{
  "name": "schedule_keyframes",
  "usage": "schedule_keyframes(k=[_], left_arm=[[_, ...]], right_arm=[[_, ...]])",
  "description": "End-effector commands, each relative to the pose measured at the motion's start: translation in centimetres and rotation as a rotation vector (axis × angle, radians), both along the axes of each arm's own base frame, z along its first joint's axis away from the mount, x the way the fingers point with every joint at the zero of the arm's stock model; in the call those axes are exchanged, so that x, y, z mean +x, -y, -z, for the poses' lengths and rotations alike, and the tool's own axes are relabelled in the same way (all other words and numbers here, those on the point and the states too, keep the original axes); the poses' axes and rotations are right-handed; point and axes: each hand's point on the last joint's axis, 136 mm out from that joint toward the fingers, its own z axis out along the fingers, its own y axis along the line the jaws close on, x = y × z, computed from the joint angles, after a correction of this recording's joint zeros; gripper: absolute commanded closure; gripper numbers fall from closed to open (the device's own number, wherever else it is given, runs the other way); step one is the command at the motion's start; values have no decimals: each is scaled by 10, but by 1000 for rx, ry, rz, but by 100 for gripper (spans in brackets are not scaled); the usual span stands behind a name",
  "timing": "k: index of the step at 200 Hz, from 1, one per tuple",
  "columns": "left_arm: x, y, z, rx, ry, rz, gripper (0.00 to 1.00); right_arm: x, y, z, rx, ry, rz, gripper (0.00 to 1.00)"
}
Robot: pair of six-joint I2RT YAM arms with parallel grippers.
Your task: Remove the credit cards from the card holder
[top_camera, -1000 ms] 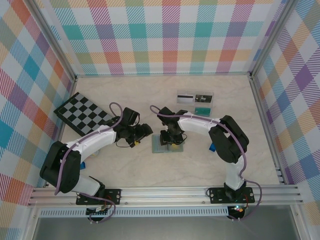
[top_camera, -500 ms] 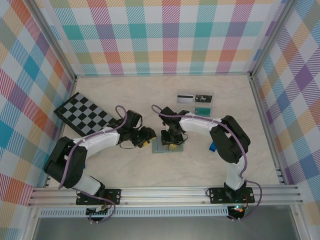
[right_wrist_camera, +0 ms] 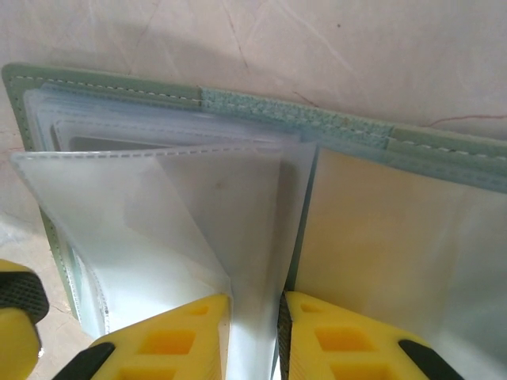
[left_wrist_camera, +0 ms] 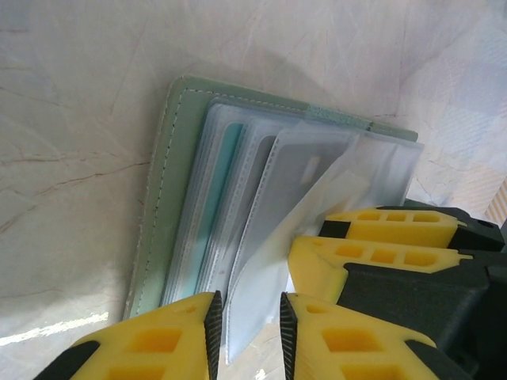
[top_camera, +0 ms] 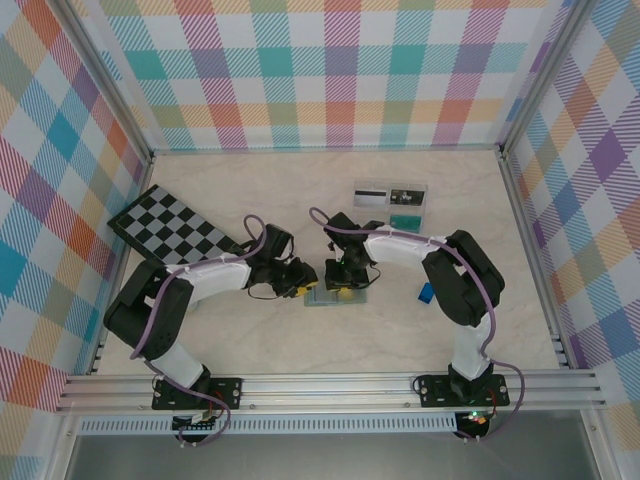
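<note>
The left gripper [top_camera: 303, 288] has swung right, from bare table to the left edge of the sage-green folding card holder [top_camera: 325, 298]. Its jaws have narrowed around one of the clear plastic sleeves [left_wrist_camera: 317, 182]. The right gripper [top_camera: 345, 283] has pinched tighter on them.

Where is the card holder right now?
In the top view the card holder lies open mid-table, the left gripper at its left edge, the right gripper over it.

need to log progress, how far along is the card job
Done: three plastic cards lie in the clear rectangular tray; the sage-green folding card holder lies open. In hand: right arm's jaws pinch a clear plastic sleeve, left arm's jaws straddle another. To do: a teal card and a yellowish card sit in sleeves.
</note>
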Motion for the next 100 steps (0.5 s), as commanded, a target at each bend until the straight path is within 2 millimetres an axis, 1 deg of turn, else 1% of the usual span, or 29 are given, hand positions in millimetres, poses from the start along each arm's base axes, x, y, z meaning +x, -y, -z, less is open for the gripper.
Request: schedule_keyframes(k=[1,24,41,59,75,100], left_arm=[[0,11,-2,-14,0,32,73],[2,15,2,-2,-6,46,76],[3,18,2,7,-3,54,77],[3,10,9,64,-17,41,76],[2,2,16,114,-30,30,73],[0,-1,21,133,-42,30,71]], right_arm=[[-16,18,23,-73,-60,0,76],[-17,17,23,-66,-67,-1,76],[-18,17,24,-65,-72,-1,77],[-18,17,24,-65,-70,1,77],[-18,18,25,-67,-72,0,78],[-19,18,24,-65,-73,3,78]])
